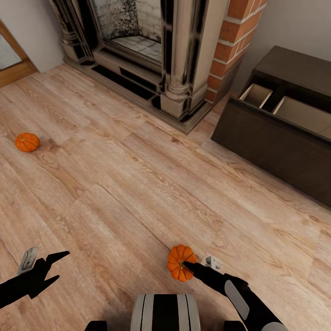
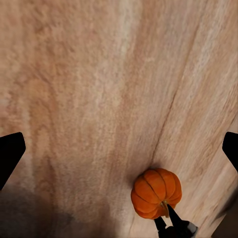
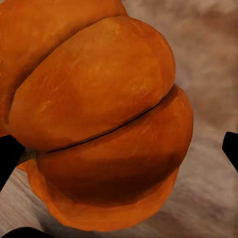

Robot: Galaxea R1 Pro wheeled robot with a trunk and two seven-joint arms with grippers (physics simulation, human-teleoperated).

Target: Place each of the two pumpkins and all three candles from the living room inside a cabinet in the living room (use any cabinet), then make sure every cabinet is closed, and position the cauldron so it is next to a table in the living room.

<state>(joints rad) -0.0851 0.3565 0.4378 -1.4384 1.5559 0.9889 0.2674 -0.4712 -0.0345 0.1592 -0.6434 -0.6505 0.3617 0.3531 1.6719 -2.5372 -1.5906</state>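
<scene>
One orange ribbed pumpkin (image 1: 179, 261) sits low on the wood floor just ahead of my base. My right gripper (image 1: 191, 265) is at it, one black fingertip touching its side. In the right wrist view this pumpkin (image 3: 99, 124) looms very close between the fingertips (image 3: 9, 153), which stand wide apart at the frame's edges, so the gripper is open. The left wrist view also catches that pumpkin (image 2: 156, 193). A second pumpkin (image 1: 27, 142) lies far off to the left. My left gripper (image 1: 62, 265) hovers open and empty at lower left. The dark brown cabinet (image 1: 262, 142) stands at the right, open, pale compartments showing.
An ornate dark fireplace surround (image 1: 138, 55) with a brick column (image 1: 227, 46) fills the back wall. A wooden door frame (image 1: 11, 69) is at the far left. Open wood floor (image 1: 138, 184) lies between me, the fireplace and the cabinet.
</scene>
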